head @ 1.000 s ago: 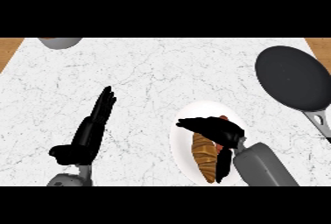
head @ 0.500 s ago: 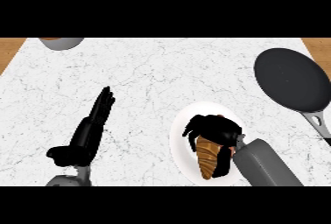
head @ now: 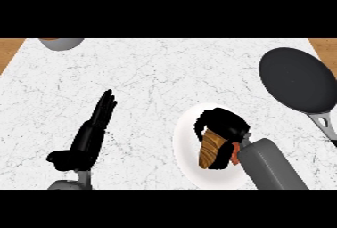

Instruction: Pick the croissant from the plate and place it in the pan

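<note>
Fingers of our right hand [head: 223, 125] curl over the croissant [head: 212, 152] on the plate [head: 187, 138] at the counter's near edge, so we should lift straight before swinging to the pan [head: 296, 84] at the right edge; left hand [head: 89, 136] rests open.

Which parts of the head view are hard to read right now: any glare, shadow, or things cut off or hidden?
Head view: even light, no glare on the white marble counter; the black right hand hides the top of the brown croissant on the round white plate; the grey bowl is cut off at the top edge.
</note>
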Action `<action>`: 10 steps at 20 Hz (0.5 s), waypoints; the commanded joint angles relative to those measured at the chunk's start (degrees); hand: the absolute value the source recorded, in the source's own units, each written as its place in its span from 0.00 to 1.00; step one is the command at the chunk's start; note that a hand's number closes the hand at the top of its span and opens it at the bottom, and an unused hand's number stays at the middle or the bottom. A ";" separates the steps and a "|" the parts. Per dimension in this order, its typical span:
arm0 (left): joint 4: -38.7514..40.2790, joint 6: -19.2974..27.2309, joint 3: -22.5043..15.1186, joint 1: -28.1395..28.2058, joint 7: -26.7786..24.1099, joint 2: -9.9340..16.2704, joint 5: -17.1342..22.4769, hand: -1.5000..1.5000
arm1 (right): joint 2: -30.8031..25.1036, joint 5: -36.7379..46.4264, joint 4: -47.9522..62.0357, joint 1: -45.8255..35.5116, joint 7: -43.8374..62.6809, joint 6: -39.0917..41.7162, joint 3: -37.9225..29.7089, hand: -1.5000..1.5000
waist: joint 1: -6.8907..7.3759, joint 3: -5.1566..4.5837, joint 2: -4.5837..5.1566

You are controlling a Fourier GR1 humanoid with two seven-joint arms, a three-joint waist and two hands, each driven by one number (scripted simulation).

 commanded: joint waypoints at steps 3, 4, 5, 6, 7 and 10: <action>-0.73 0.78 1.33 0.21 0.44 0.25 0.34 0.50 | 4.25 3.43 1.30 -2.35 25.95 -9.57 -12.70 1.00 | -1.23 0.08 -0.07; 0.51 0.92 0.77 0.05 -0.28 0.07 -0.54 0.50 | 3.86 4.16 1.80 -3.48 30.00 -11.91 -15.65 1.00 | -1.86 0.04 0.20; -0.33 1.26 -0.04 1.02 -0.86 -0.73 -0.72 0.50 | 5.33 6.30 0.94 -4.31 34.38 -14.41 -15.57 1.00 | -1.01 0.06 -0.02; -0.05 0.27 -0.74 1.45 -0.81 -0.59 -0.53 0.50 | 6.21 7.58 -0.82 -5.84 38.27 -15.39 -15.95 1.00 | -1.00 0.04 -0.12; -0.40 -0.07 1.20 1.05 -0.14 1.02 0.15 0.50 | 7.21 8.71 -1.76 -6.49 40.66 -18.19 -16.63 1.00 | -0.52 0.11 0.01; -1.38 0.09 0.40 1.54 -0.15 0.26 0.09 0.50 | 7.93 15.93 -7.23 -9.78 48.70 -21.92 -14.46 1.00 | -0.36 0.11 -0.18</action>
